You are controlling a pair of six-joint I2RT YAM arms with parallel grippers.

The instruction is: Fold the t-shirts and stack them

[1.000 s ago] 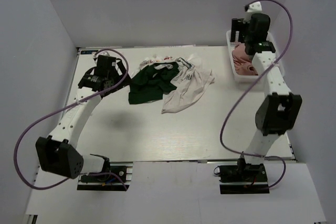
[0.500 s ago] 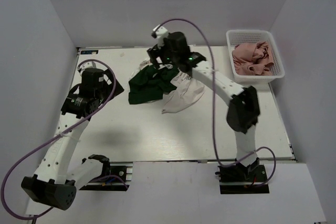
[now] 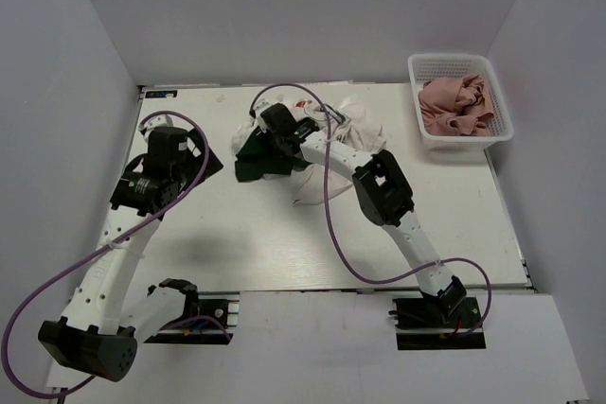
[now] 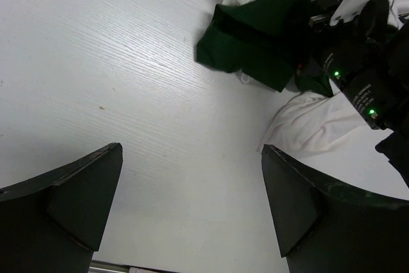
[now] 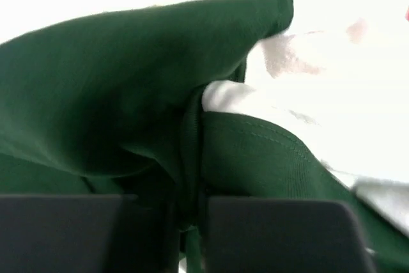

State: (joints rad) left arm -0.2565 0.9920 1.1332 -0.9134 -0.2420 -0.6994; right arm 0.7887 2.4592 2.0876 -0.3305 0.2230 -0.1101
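Observation:
A dark green t-shirt lies crumpled at the back middle of the table, partly over a white t-shirt. My right gripper is down on the pile, shut on a bunched fold of the green t-shirt; white cloth shows just behind it. In the top view the right gripper sits at the green shirt's upper edge. My left gripper hangs open over bare table, to the left of the green t-shirt, holding nothing. A dusty pink t-shirt lies in the basket.
The white lattice basket stands at the back right corner. White walls close in the table on the left, back and right. The right arm reaches across the pile. The left arm's wrist is above the table's left side.
The right arm swung from the basket across to the pile and its jaws closed on the green t-shirt. The left arm drew back slightly towards the near left.

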